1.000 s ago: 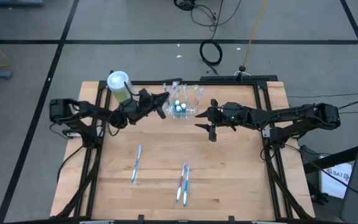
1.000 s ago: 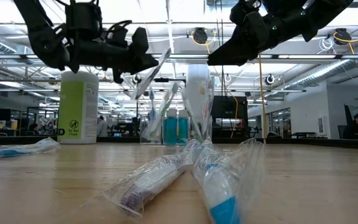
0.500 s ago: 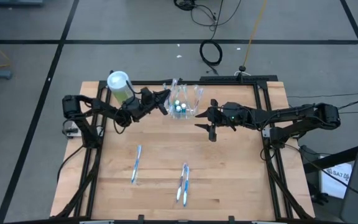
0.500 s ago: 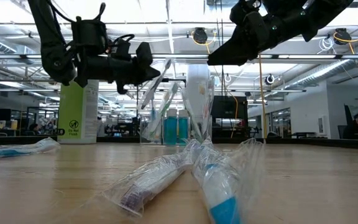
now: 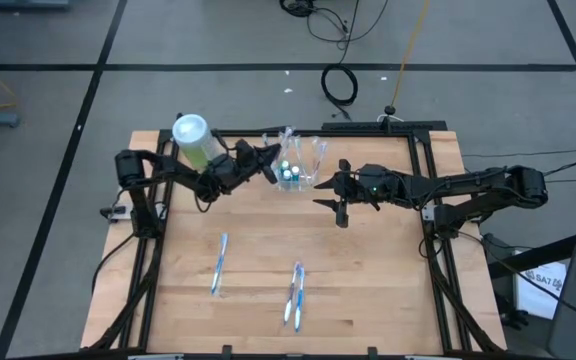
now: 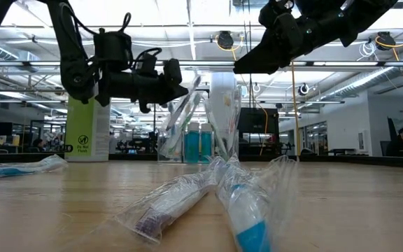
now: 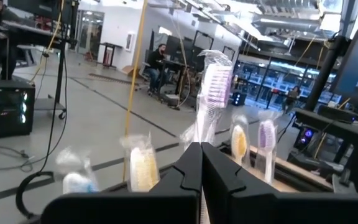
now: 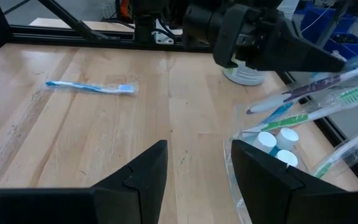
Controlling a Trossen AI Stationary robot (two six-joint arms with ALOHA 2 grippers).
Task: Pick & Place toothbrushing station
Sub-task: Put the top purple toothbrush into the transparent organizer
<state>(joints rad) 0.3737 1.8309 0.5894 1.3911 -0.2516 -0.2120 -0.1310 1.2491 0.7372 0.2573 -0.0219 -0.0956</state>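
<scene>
The toothbrushing station is a clear plastic holder at the table's far middle. It stands on its base, with several toothbrushes and white-capped blue tubes upright in it, and it also shows in the right wrist view. My left gripper is just left of the station and above the table, shut on a wrapped toothbrush. My right gripper hangs open and empty to the station's right. The green-and-white canister stands behind my left arm. My left gripper pinches the toothbrush's handle between its two shut fingers. The purple-and-white bristle head sticks out past the fingertips. The fingers come about level from the table's left. The brush is tilted and clear of the table, its head beside the brushes in the station.
Wrapped toothbrushes lie on the near half of the table, one on the left and a pair in the middle. A black frame rail runs along the far edge. People and desks show in the room beyond.
My left gripper has gone toward the table's right edge, closer to the station, carrying the toothbrush clear of the table. It has stayed shut. My right gripper has kept still.
</scene>
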